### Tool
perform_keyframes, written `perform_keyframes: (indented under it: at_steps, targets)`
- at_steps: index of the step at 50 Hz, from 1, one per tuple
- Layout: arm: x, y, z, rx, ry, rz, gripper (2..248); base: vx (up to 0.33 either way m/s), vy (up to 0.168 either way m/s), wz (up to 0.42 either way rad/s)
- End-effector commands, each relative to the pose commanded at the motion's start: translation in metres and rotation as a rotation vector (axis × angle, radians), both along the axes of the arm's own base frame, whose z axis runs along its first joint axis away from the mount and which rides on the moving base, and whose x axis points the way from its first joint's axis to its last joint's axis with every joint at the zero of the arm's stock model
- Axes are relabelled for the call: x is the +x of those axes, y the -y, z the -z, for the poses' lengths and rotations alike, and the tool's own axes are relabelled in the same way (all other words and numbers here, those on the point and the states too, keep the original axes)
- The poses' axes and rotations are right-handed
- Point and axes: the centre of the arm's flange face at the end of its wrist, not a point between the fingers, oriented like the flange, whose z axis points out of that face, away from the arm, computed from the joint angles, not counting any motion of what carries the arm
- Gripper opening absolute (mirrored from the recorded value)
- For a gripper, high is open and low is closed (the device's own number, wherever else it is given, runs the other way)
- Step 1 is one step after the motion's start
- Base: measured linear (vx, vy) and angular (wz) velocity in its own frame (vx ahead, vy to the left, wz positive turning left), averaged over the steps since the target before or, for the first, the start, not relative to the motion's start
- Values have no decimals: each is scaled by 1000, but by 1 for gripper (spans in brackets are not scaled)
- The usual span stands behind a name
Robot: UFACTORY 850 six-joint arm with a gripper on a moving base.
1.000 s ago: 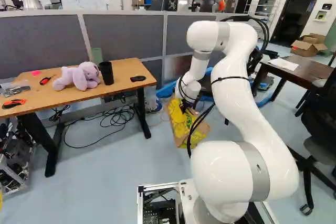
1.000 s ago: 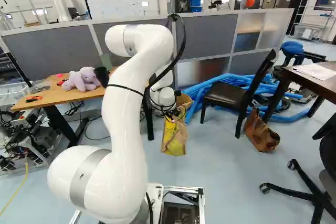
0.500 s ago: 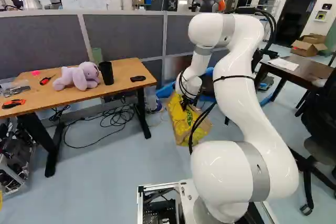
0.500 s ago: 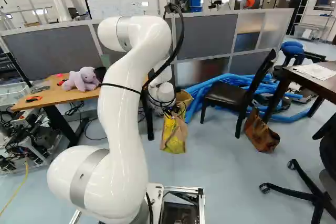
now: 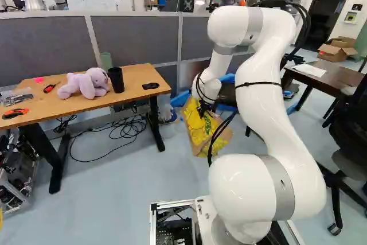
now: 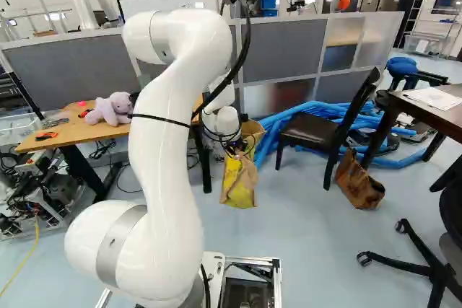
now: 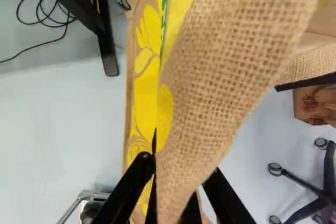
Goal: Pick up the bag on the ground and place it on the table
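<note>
Toy [image 5: 86, 84] and cup [image 5: 115, 80] sit on the wooden table [image 5: 74, 107], the toy farther left. Right of the table is the bag [image 5: 200, 136], tilted — its upper part pinched between both fingers of the gripper [image 5: 202, 111]. Farther right of the table — a dark chair [image 6: 312, 130], blue tubes [image 6: 278, 124] beside it.

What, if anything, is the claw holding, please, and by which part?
The claw holds the bag by its burlap, near the top.
</note>
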Motion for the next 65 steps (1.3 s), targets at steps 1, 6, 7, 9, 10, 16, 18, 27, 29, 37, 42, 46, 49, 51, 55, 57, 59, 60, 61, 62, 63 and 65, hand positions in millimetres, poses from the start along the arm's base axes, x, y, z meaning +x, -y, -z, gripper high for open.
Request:
perform_keyframes:
  at_steps: [1,6,7,9,10,16,18,27,29,37,42,46,49,51,55,57,59,60,61,62,63,65]
  targets:
    - [0,0,-1,0,0,0,23,0,0,0]
    - [0,0,-8,-1,-1,0,23,0,0,0]
    - [0,0,-9,-2,-1,0,23,0,0,0]
    - [0,0,-12,-2,-1,-1,23,0,0,0]
    - [0,-1,-13,-2,-1,-1,23,0,0,0]
    - [1,-1,-21,-4,-1,-1,23,0,0,0]
    - [1,-1,-24,-4,-1,-1,23,0,0,0]
    - [1,-1,-35,-6,-2,-2,23,0,0,0]
    - [1,-1,-38,-7,-2,-2,23,0,0,0]
    - [1,-2,-48,-9,-2,-2,23,0,0,0]
    - [1,-2,-55,-10,-2,-2,23,0,0,0]
    - [1,-2,-60,-11,-2,-3,23,0,0,0]
    - [1,-3,-64,-12,-1,-3,23,0,0,0]
    - [1,-3,-67,-12,-1,-3,23,0,0,0]
    - [2,-3,-72,-13,-1,-3,23,0,0,0]
    - [2,-3,-74,-14,-1,-3,23,0,0,0]
    - [2,-3,-77,-14,-1,-3,23,0,0,0]
    - [2,-3,-78,-14,-1,-3,23,0,0,0]
    - [2,-3,-80,-15,-1,-3,23,0,0,0]
    - [2,-3,-81,-15,-1,-3,23,0,0,0]
    - [2,-3,-82,-15,-1,-3,23,0,0,0]
    - [2,-3,-85,-15,0,-3,23,0,0,0]
